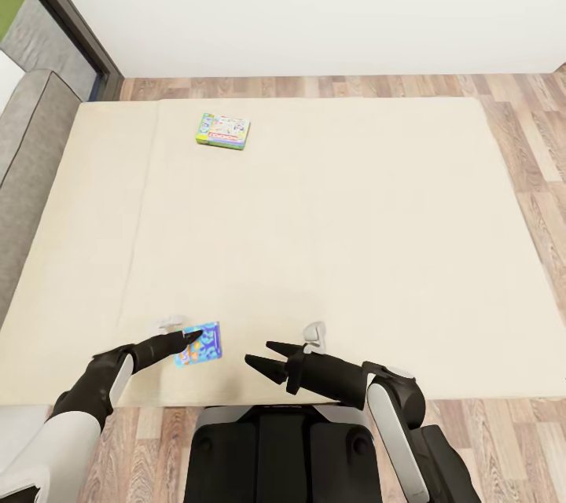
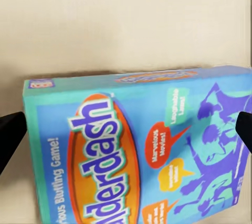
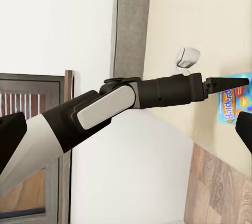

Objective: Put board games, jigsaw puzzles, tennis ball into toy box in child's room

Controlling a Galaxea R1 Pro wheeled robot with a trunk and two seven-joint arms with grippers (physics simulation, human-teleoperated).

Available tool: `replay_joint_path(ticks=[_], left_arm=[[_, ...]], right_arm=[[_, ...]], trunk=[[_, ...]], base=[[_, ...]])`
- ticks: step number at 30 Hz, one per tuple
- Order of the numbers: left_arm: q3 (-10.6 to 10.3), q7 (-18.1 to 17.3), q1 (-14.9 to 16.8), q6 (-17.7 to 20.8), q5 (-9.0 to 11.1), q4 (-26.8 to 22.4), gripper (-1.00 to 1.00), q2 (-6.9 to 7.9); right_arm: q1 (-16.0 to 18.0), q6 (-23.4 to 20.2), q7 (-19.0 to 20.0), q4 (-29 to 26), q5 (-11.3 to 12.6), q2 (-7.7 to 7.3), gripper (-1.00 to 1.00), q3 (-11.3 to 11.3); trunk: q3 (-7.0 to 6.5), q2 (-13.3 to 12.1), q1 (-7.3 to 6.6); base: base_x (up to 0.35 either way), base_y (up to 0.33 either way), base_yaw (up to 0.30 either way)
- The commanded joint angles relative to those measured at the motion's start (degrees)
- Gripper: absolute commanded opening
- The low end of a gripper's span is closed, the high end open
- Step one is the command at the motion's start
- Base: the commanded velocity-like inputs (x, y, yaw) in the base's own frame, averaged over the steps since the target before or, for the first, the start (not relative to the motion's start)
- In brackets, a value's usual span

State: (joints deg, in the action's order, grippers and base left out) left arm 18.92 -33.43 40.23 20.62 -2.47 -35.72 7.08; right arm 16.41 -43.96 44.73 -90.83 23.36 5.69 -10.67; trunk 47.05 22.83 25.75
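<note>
Head view: a wide beige bed [image 1: 314,236] is seen from above, with a grey headboard [image 1: 31,165] along its left side, a white wall [image 1: 314,0] beyond its far edge and wood-plank floor [image 1: 534,149] at the right. Two board games lie flat on the mattress, well apart. A white and green board game [image 1: 223,130] is placed near the far edge, left of centre. A blue Balderdash board game [image 1: 198,343] is placed near the close edge, left of the robot's trunk.

The left gripper [image 1: 191,337] is reached out over the far-left part of the Balderdash box, its dark fingertips at the box's left edge. In the left wrist view the same box [image 2: 142,150] is shown close up, with an orange oval bearing the title, purple cartoon figures and red and orange speech bubbles; the two black fingers [image 2: 10,137] are seen spread at either side of the box and apart from it, so the jaws are parted and nothing is grasped.

The right gripper [image 1: 265,355] is held just above the mattress near the close edge, right of the Balderdash box and apart from it; its two pointed fingers are spread and empty. In the right wrist view the left arm [image 3: 121,103] is shown stretched toward the blue box [image 3: 233,98].
</note>
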Motion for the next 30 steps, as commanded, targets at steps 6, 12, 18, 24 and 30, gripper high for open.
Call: replay_joint_path(ticks=[6, 12, 18, 24, 30], left_arm=[[0.3, -0.4, 0.0, 0.4, -0.3, -0.1, 1.00, -0.05], [0.3, -0.4, 0.0, 0.4, -0.3, -0.1, 1.00, -0.05], [0.4, -0.5, 0.0, 0.4, -0.3, -0.1, 1.00, 0.00], [0.6, -0.4, 0.0, 0.6, -0.3, -0.1, 1.00, 0.10], [0.4, -0.2, 0.0, 1.1, -0.4, -0.1, 1.00, 0.14]], right_arm=[[0.0, -0.3, 0.0, 0.0, 0.2, 0.01, 1.00, 0.0], [0.0, -0.3, 0.0, 0.0, 0.2, 0.01, 1.00, 0.1], [0.0, -0.3, 0.0, 0.0, 0.2, 0.02, 1.00, 0.0], [0.0, -0.3, 0.0, 0.0, 0.2, 0.02, 1.00, 0.0], [0.0, -0.3, -0.1, 0.0, 0.2, 0.02, 1.00, 0.0]], trunk=[[0.06, 0.1, 0.03], [0.06, 0.1, 0.03], [0.06, 0.1, 0.03], [0.06, 0.1, 0.03], [0.06, 0.1, 0.03]], base=[[0.000, -0.176, 0.000], [0.000, -0.111, 0.000], [0.000, -0.109, 0.000], [0.000, -0.024, 0.000], [0.000, -0.004, 0.000]])
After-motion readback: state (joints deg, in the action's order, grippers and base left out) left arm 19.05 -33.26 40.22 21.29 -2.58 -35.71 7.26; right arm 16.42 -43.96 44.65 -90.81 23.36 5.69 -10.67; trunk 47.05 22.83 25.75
